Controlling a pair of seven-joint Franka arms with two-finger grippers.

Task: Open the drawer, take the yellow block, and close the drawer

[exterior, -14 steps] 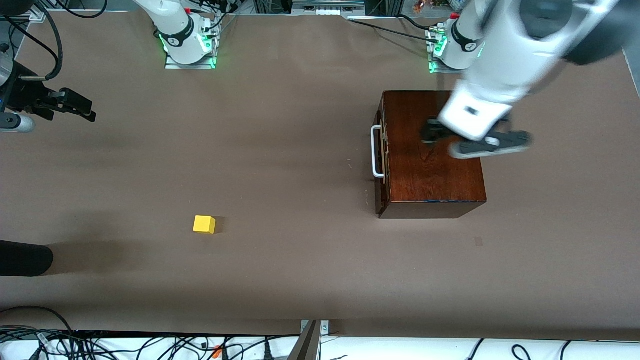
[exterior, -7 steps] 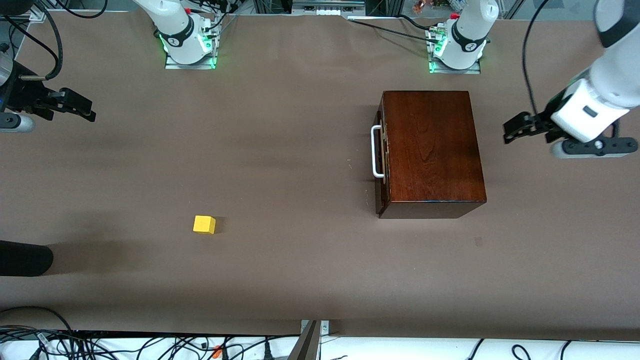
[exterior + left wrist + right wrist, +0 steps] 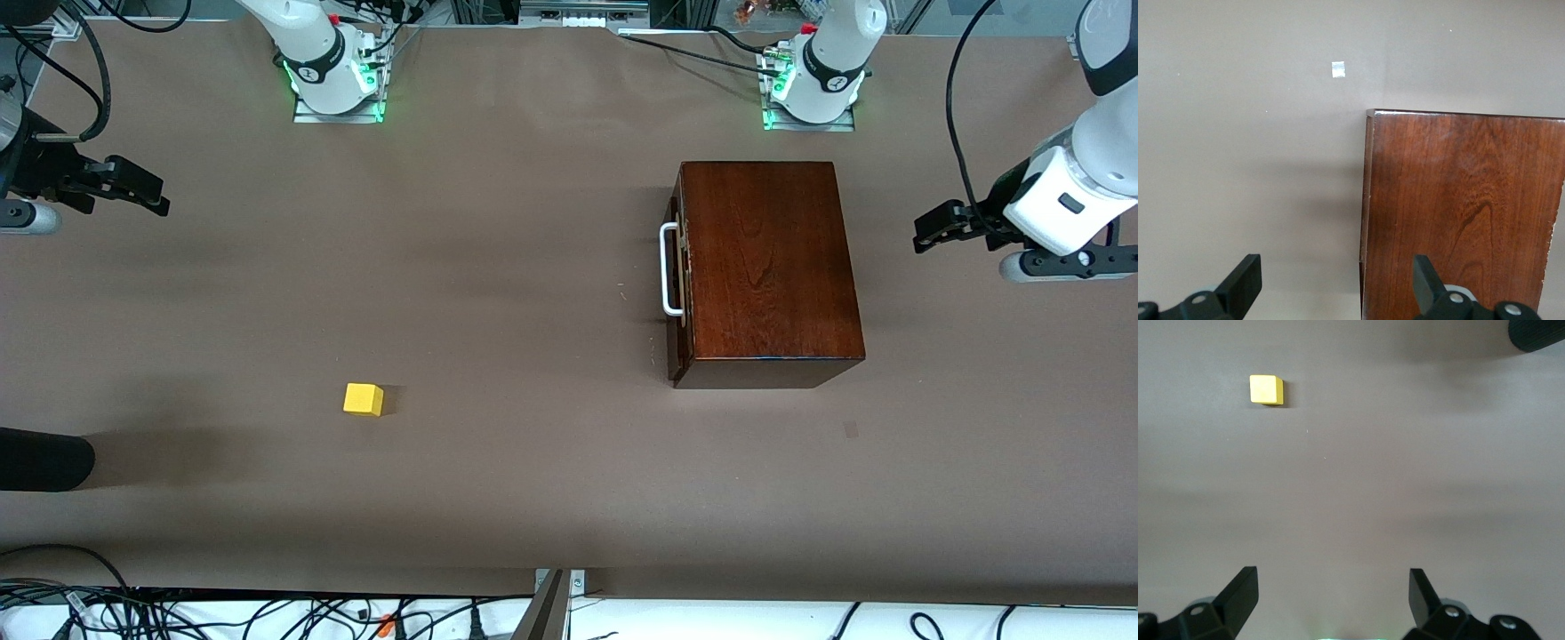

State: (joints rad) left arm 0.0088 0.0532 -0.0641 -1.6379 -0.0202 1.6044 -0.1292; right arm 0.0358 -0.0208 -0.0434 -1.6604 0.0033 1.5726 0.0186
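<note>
Currently | RISK: drawer (image 3: 677, 283) sits flush in wooden box (image 3: 766, 271), little left to go wrong | yellow block (image 3: 363, 399): plain cube, alone on table (image 3: 498, 293) toward right arm's end | left gripper (image 3: 929, 233) beside box, spread, empty | right gripper (image 3: 133, 191) at table edge, spread, empty

Your left gripper (image 3: 929, 233) hangs in the air at the left arm's end of the table, fingers (image 3: 1245, 283) spread apart. Your right gripper (image 3: 147, 191) waits at the right arm's end, fingers (image 3: 1241, 590) also wide.
</note>
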